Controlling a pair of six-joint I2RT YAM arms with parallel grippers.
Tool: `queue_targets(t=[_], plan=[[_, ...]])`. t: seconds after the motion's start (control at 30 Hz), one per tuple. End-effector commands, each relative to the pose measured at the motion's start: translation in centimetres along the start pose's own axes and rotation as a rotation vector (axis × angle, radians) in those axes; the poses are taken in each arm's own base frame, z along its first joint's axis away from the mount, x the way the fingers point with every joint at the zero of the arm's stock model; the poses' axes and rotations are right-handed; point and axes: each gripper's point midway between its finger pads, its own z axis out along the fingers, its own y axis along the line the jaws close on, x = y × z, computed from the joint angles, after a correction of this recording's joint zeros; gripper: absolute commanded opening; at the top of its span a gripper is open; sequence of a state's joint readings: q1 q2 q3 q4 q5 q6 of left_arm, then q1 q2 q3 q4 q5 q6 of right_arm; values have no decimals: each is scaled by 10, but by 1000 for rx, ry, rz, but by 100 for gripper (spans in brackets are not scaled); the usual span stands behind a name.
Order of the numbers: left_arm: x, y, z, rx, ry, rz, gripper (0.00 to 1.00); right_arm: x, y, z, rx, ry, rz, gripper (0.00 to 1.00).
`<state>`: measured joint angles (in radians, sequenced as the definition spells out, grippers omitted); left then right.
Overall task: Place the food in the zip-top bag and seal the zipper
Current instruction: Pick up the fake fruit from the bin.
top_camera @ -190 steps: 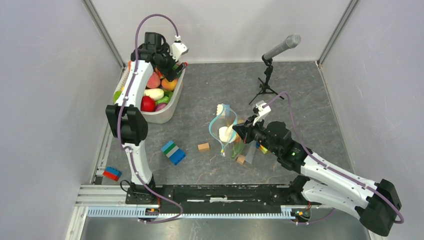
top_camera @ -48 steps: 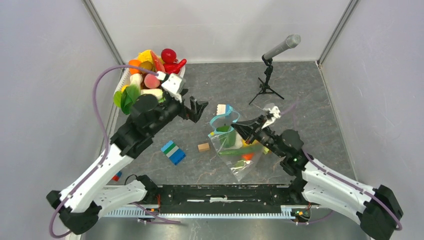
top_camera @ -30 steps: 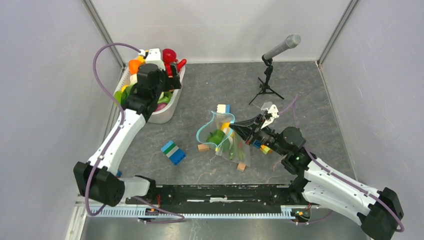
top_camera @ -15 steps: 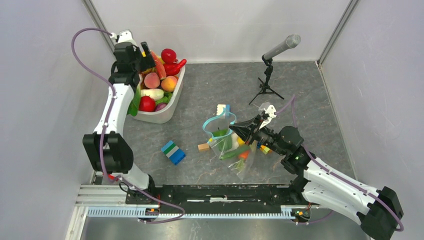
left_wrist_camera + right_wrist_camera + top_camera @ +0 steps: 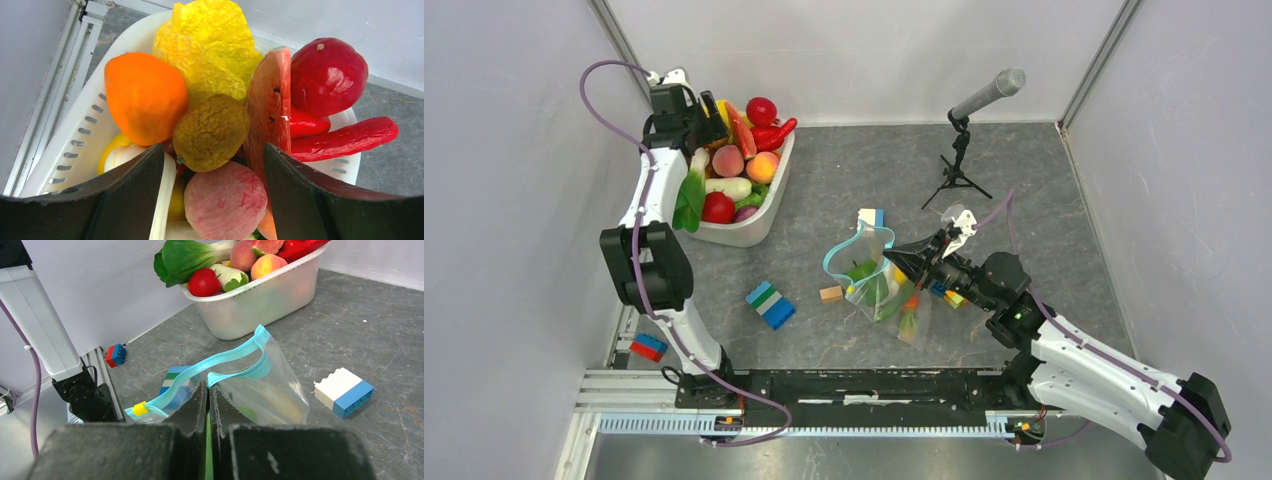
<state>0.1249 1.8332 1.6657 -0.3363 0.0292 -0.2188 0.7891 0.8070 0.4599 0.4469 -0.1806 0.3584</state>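
Right gripper (image 5: 209, 399) clamped on bag (image 5: 260, 395) at its zipper (image 5: 225, 360), mouth agape; left gripper (image 5: 212, 152), jaws spread wide, poised over food (image 5: 145, 95) heaped in tub (image 5: 82, 137).

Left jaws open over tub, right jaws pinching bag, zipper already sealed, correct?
No: the zipper is unsealed, the zip-top bag gaping, per the right wrist view. Left gripper jaws open over the tub, right gripper jaws pinching the bag: correct.
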Motion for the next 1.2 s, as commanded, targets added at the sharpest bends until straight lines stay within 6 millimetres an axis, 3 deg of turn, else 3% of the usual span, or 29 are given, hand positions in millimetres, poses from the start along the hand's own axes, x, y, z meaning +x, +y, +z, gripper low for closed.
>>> queue_targets(t=[0.0, 0.53, 0.73, 0.8, 0.93, 1.17], plan=[[-32, -13, -3, 54, -71, 14, 77, -17, 1, -1, -1, -71, -20, 4], [0, -2, 24, 29, 8, 41, 77, -16, 2, 0, -6, -72, -4, 5], [4, -2, 27, 35, 14, 37, 60, -15, 1, 1, -2, -68, -4, 4], [0, -3, 23, 34, 0, 33, 52, -15, 1, 1, -1, -70, -3, 5], [-13, -7, 6, 46, -46, 30, 47, -16, 2, 1, -3, -73, -1, 4], [-34, -15, -54, 71, -153, 4, 43, -17, 1, -1, 5, -82, 15, 5]])
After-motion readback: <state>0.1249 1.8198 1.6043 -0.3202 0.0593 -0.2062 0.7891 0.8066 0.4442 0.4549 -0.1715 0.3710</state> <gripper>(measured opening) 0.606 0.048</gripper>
